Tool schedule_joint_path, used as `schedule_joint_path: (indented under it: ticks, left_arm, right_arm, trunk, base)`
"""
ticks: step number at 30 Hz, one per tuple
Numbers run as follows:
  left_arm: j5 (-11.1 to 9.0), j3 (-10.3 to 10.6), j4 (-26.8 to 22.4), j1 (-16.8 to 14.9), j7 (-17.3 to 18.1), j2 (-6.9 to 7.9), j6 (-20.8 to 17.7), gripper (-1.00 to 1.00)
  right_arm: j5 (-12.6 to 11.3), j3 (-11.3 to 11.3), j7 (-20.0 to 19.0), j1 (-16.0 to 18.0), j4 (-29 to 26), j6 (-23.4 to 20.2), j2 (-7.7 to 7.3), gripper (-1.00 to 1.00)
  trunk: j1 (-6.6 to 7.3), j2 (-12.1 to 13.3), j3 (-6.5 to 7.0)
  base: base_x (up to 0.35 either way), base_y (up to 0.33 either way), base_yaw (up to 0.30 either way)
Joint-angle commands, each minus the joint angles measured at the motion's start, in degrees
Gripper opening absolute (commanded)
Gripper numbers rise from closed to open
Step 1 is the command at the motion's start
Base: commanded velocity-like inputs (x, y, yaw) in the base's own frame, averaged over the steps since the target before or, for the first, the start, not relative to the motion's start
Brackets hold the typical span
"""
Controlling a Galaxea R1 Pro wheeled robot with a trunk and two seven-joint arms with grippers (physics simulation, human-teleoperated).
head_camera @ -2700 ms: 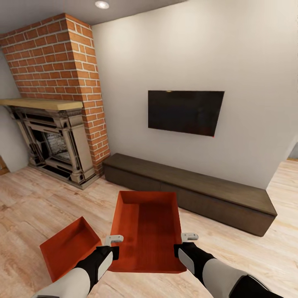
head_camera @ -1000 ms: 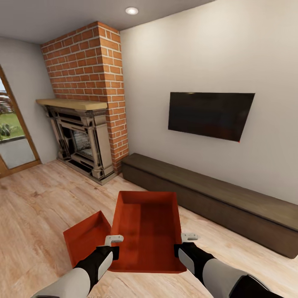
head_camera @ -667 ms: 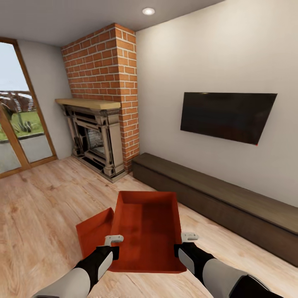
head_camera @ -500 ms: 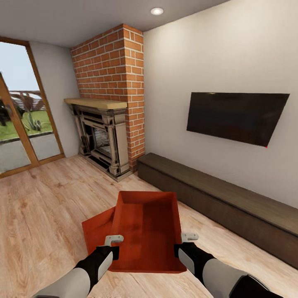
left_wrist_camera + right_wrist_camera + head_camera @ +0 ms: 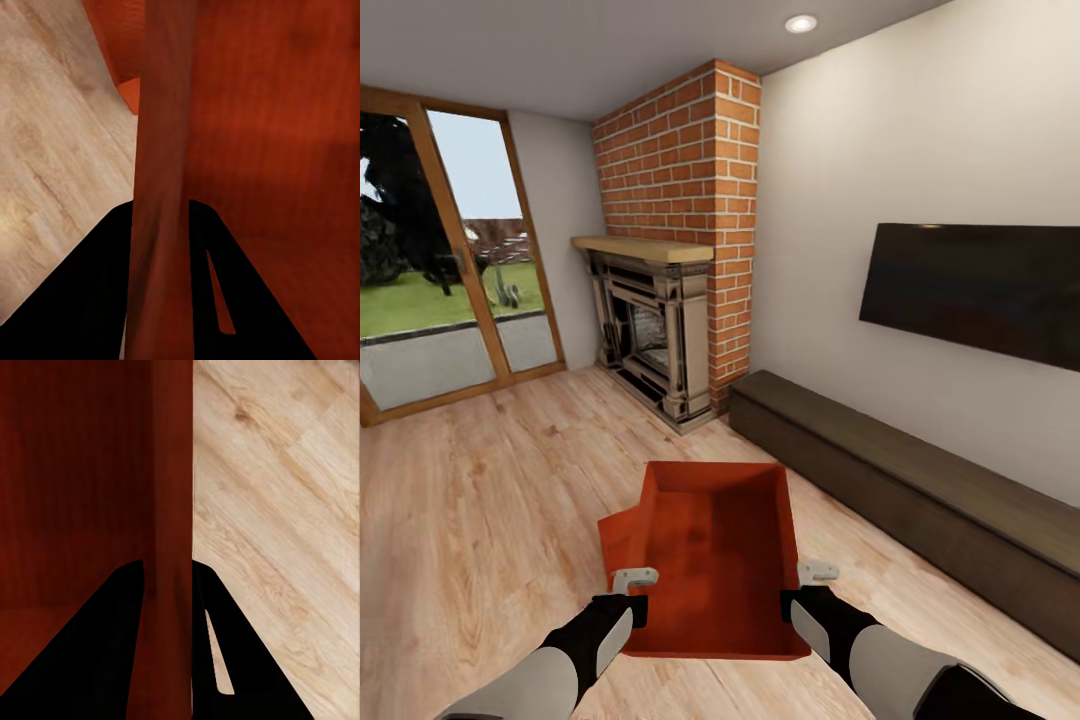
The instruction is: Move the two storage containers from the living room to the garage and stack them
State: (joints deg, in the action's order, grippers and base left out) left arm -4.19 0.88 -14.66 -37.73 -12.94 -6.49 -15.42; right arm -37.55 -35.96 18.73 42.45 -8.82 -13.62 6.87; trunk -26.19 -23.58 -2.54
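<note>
The robot is holding one orange-red storage container [image 5: 720, 560] out in front of it, level above the light wood floor [image 5: 480, 500] of the living room. The left gripper [image 5: 634, 578] is pinching the bin's left wall and the right gripper [image 5: 817, 573] is pinching the right wall, each wrist view showing a wall clamped between dark fingers [image 5: 97, 300]. The second container [image 5: 620, 535] is sitting on the floor, poking out from under the held one's left side. A brick fireplace [image 5: 660, 320], low dark cabinet [image 5: 920, 490] and wall TV [image 5: 980, 290] are lining the wall ahead, with glass doors [image 5: 440, 270] at left.
</note>
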Motion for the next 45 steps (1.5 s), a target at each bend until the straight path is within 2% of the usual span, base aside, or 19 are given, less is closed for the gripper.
schedule_joint_path:
  ticks: [1,45]
  left_arm:
    - [0.50,0.26,0.07,0.02,-0.77,0.16,-0.50,-1.00]
    - [0.52,0.26,0.04,0.02,-0.77,0.18,-0.49,-1.00]
  right_arm:
    - [1.87,0.36,0.63,0.09,-0.17,2.28,-0.18,-1.00]
    - [1.87,0.36,0.61,0.09,-0.17,2.28,-0.14,-1.00]
  trunk:
    - [-0.03,-0.14,-0.13]
    - [-0.03,-0.14,-0.13]
  base:
    - [0.000,0.000,0.286]
    - [0.000,0.000,0.286]
